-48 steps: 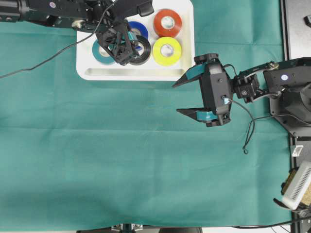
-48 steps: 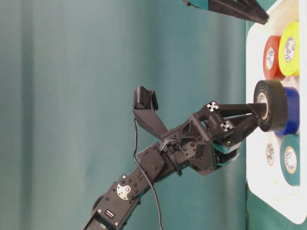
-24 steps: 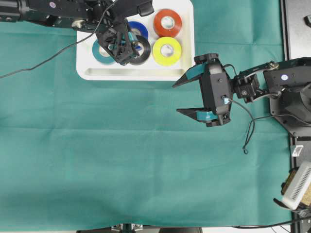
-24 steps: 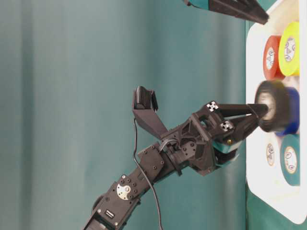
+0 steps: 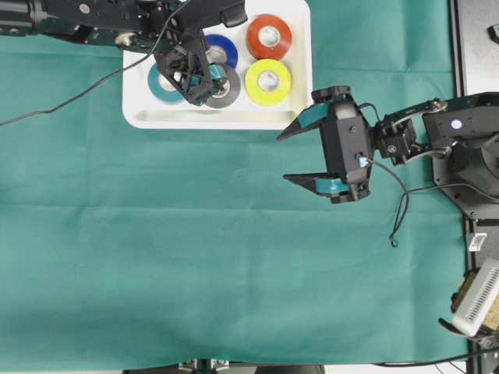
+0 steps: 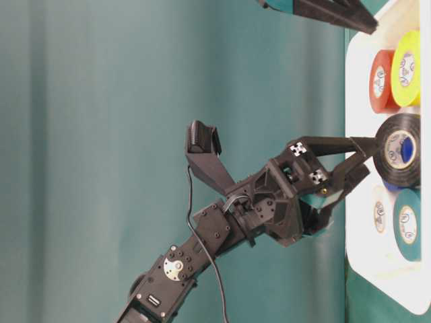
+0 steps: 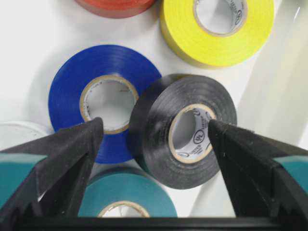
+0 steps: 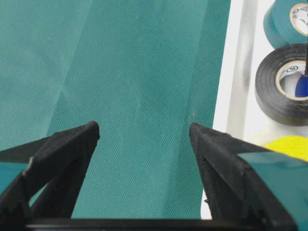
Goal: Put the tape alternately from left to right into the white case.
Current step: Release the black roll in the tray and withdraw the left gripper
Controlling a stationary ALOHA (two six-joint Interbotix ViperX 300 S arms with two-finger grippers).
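Black tape roll (image 7: 185, 132) tilted in white case (image 5: 148, 115), between spread left gripper (image 7: 154, 139) fingers; right gripper (image 5: 290, 156) fingers apart.

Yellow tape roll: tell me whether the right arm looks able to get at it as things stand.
Probably yes. The right gripper stands open just outside the white case, the yellow tape roll lies at the near edge, and the left gripper works farther left.

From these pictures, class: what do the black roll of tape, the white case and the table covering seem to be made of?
Black roll: glossy vinyl-like tape on a pale, probably cardboard core with print.
White case: smooth moulded plastic, faint sheen, rounded rim.
Table covering: matte green woven cloth; fine weave and creases show.
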